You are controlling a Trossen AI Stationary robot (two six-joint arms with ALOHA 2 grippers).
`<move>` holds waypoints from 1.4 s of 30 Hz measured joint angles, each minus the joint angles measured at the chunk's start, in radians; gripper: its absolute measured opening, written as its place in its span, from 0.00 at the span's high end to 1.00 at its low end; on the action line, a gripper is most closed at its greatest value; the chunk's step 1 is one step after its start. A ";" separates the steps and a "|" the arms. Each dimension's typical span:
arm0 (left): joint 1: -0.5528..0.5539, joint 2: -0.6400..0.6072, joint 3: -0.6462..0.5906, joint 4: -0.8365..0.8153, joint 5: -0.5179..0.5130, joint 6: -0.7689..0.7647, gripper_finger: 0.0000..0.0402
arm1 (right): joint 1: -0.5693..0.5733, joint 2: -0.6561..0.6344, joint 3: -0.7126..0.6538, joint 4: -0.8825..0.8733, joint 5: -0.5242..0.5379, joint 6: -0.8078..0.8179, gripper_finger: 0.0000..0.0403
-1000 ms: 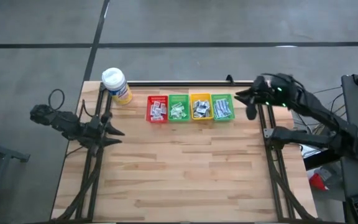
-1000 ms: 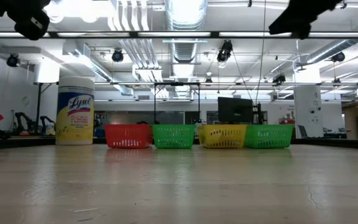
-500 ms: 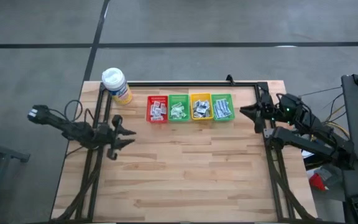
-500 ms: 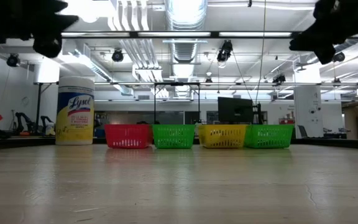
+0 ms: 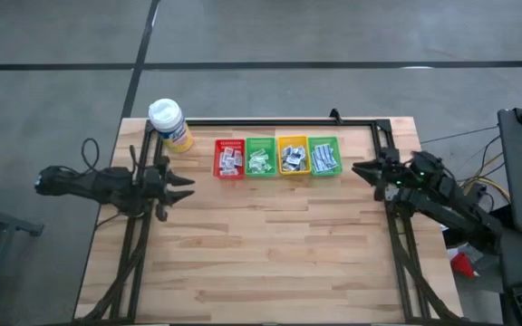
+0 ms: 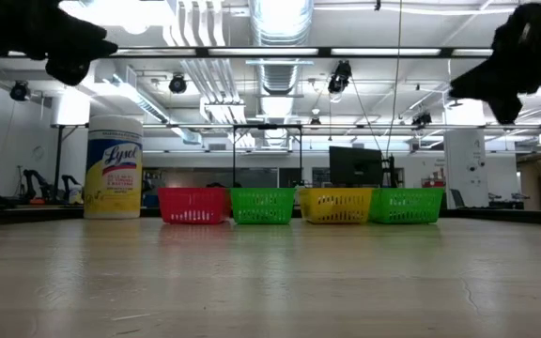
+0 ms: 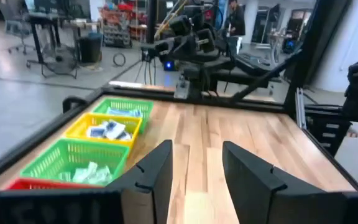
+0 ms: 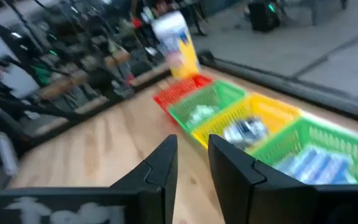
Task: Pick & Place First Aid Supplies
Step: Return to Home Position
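The first aid supplies (image 5: 292,159) are seen as small, flat white packets with grey and blue print. They are heaped in four plastic bins set side by side at the twelve o'clock edge of the table (image 5: 270,254). From nine o'clock to three o'clock the row is made up of a red bin (image 5: 229,141), a green bin (image 5: 260,140), a yellow bin (image 5: 291,139) and a second green bin (image 5: 323,139). The packets in this last bin are tinted distinctly blue. The print on the packets is too small to be read.

A white-capped yellow bottle (image 5: 169,124) is stood at the eleven o'clock corner, just beside the red bin. In the low view the word "Lysol" can be read in blue script on its label.

The left gripper (image 5: 187,187) is held above the table's nine o'clock side, its fingers spread apart with nothing between them. The right gripper (image 5: 359,168) is held at three o'clock, near the second green bin. Its fingers are narrowly parted and nothing is gripped.
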 joint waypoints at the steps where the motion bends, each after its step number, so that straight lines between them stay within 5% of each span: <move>1: -0.001 -0.023 -0.005 -0.022 0.000 -0.014 0.66 | 0.000 0.009 -0.024 0.015 0.011 0.000 0.78; 10: -0.002 -0.211 -0.128 0.023 -0.042 -0.035 0.66 | -0.001 0.048 -0.192 0.212 0.219 0.023 0.82; 25: -0.002 -0.253 -0.193 -0.042 -0.154 -0.009 0.66 | -0.002 -0.001 -0.168 0.146 0.161 -0.052 0.79; 34: -0.004 -0.248 -0.269 0.122 -0.152 -0.003 0.66 | -0.002 0.024 -0.274 0.426 0.169 -0.063 0.79; 42: -0.004 -0.249 -0.272 0.129 -0.130 -0.010 0.66 | -0.002 0.052 -0.278 0.431 0.222 -0.111 0.83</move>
